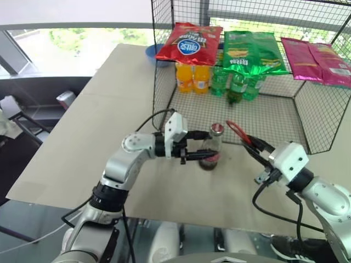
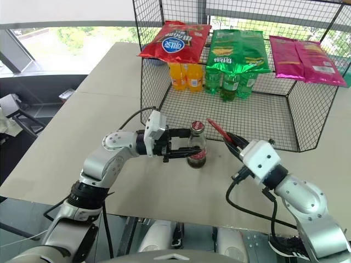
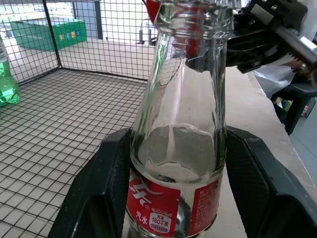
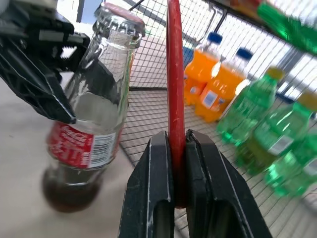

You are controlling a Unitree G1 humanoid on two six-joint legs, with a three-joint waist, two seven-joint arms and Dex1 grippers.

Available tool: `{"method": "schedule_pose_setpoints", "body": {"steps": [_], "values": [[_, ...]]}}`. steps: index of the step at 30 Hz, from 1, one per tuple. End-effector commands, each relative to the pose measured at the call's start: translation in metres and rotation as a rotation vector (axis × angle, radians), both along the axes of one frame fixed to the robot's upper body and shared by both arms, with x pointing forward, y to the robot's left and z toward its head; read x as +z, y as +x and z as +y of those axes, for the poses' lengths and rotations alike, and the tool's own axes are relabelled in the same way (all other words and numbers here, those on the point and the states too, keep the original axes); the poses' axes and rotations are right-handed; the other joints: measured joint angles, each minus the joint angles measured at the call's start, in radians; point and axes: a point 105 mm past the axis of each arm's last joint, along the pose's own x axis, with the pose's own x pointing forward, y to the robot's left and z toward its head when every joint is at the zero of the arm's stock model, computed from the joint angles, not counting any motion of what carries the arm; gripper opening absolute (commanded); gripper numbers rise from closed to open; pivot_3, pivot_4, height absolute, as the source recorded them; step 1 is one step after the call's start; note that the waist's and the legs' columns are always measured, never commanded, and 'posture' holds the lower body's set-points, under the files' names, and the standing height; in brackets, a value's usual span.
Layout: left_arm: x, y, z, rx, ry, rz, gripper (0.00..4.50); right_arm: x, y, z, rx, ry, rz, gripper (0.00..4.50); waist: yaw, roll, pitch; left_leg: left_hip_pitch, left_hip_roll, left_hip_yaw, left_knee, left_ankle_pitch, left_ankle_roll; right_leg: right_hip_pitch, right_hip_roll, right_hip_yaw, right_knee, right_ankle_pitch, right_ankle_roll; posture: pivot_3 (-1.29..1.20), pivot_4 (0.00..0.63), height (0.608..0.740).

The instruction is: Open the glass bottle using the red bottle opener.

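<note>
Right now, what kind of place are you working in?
Probably a mock shop display in a test space: a table holds a wire rack with chip bags clipped up and soda bottles beneath. Windows overlook greenery.

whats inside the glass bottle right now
The glass bottle holds dark cola only at its base; above the red label the glass looks empty up to the capped neck. The label and the left gripper around it cover the liquid's exact level.
</note>
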Motion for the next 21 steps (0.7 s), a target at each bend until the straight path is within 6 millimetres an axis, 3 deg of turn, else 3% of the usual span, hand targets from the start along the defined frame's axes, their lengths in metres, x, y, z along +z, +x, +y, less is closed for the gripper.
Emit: {"method": "schedule_pose_setpoints", "body": {"steps": [1, 3, 17, 20, 21], "values": [[0.007, 0.001, -0.002, -0.007, -0.017, -0.025, 3.48, 0.012, 0.001, 0.007, 0.022, -0.003, -0.086, 0.0, 0.0, 0.0, 0.0, 0.0, 0.0, 0.0, 0.0, 0.0, 0.0, 0.0, 0.0, 0.0, 0.0, 0.0, 0.0, 0.0, 0.15, 0.74], [0.009, 0.0, -0.002, -0.01, -0.018, -0.026, 4.42, 0.013, 0.002, 0.01, 0.026, 0.002, -0.089, 0.0, 0.0, 0.0, 0.0, 0.0, 0.0, 0.0, 0.0, 0.0, 0.0, 0.0, 0.0, 0.0, 0.0, 0.0, 0.0, 0.0, 0.15, 0.74], [0.023, -0.005, -0.003, -0.028, -0.056, -0.04, 4.47, 0.018, 0.003, 0.011, 0.023, 0.003, -0.097, 0.0, -0.001, 0.0, 0.0, 0.0, 0.001, 0.0, 0.0, 0.0, 0.0, -0.001, 0.0, 0.0, 0.0, 0.0, 0.0, 0.0, 0.15, 0.74], [0.023, -0.005, -0.002, -0.031, -0.05, -0.035, 3.71, 0.02, 0.003, 0.011, 0.019, 0.004, -0.101, 0.0, -0.001, 0.0, 0.0, 0.0, 0.0, 0.0, 0.0, 0.0, 0.0, -0.001, 0.0, 0.0, 0.0, 0.0, 0.0, 0.0, 0.15, 0.74], [0.022, -0.005, -0.002, -0.032, -0.048, -0.033, 3.2, 0.02, 0.003, 0.011, 0.019, 0.004, -0.102, 0.0, -0.001, 0.0, 0.0, 0.0, 0.0, 0.0, 0.0, 0.0, 0.0, -0.001, 0.0, 0.0, 0.0, 0.0, 0.0, 0.0, 0.15, 0.74]]}}
